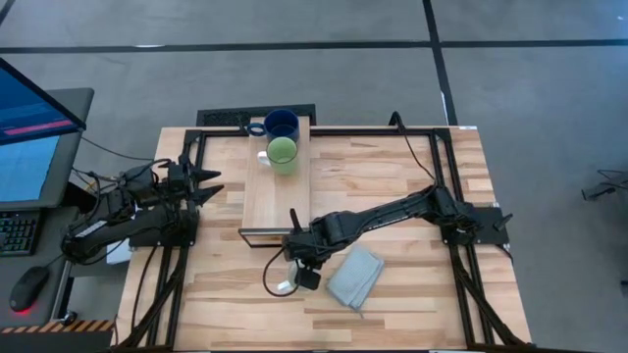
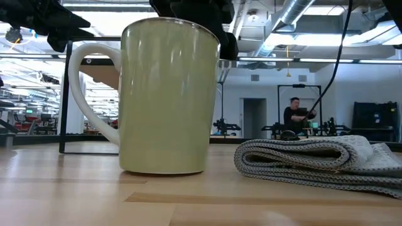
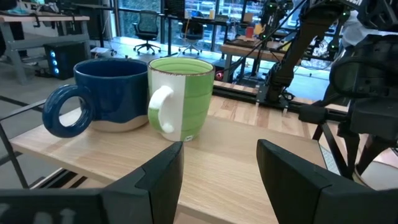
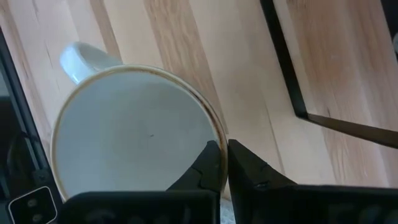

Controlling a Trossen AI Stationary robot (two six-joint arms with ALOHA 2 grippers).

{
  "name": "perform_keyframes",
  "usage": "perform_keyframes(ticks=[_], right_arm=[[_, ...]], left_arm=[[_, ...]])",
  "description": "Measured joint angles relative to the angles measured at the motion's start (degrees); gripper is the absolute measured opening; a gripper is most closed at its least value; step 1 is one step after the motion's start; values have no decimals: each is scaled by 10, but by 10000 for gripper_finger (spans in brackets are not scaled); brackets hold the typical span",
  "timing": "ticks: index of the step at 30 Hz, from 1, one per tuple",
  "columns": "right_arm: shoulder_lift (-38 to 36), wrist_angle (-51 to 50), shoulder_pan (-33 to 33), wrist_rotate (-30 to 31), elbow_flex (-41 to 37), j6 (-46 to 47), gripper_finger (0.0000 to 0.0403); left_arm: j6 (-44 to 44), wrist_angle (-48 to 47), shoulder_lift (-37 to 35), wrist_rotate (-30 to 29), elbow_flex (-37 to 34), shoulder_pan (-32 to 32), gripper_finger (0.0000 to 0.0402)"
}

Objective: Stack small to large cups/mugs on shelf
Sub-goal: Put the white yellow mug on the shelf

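The white mug stands upright on the table in front of the shelf's near end, next to the folded cloth; the low view shows it close up. My right gripper hangs over it from above, shut on its rim. The shelf carries the dark blue mug and the light green mug side by side at its far end, both resting on their bases. My left gripper is open, level at the shelf's left side, facing the two mugs. My right gripper pinches the white mug's rim on the side opposite the handle, one finger inside the mug and one outside. The fingers come from above, pointing down. The mug stays upright with its base on the table.
A folded grey-blue cloth lies on the table just right of the white mug. A black frame runs around the table. A monitor and keyboard stand off the left edge. A person is far off in the room behind.
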Motion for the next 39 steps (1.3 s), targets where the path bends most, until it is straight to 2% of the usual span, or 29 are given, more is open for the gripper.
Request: perform_keyframes(ticks=[21,25,34,39], right_arm=[[-2,-2,0,-2,0,-5,71],[-2,-2,0,-2,0,-5,105],[-2,-2,0,-16,0,-1,213],[-2,-19,1,-30,1,-1,243]], left_arm=[[0,0,0,0,0,0,195],[0,0,0,0,0,0,195],[0,0,0,0,0,0,195],[0,0,0,0,0,0,195]])
